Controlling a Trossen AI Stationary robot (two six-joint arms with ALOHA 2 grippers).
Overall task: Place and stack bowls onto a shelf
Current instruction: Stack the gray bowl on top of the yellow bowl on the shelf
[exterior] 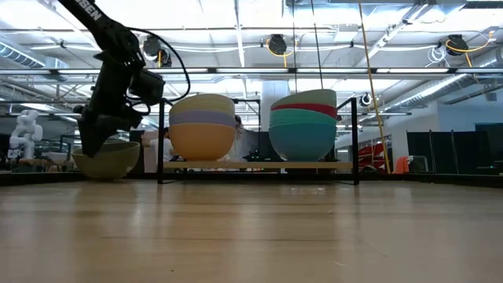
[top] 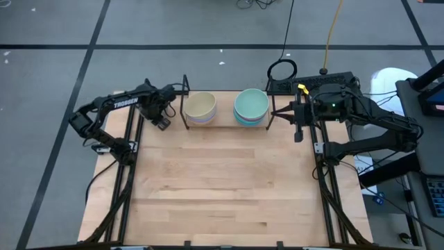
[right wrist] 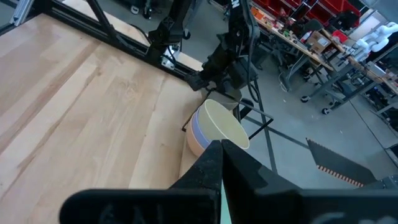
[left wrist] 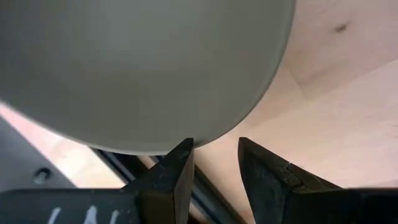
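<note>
The shelf (exterior: 259, 166) holds two piles of bowls: a beige-topped pile (top: 200, 107) and a mint-topped pile (top: 251, 106). One grey-olive bowl (exterior: 107, 159) sits on the table beside the shelf. The left gripper (left wrist: 214, 165) hangs at its rim, fingers apart, holding nothing. I think it should pinch the rim firmly, then lift straight up. The right gripper (top: 300, 130) waits clenched by the shelf's other end.
</note>
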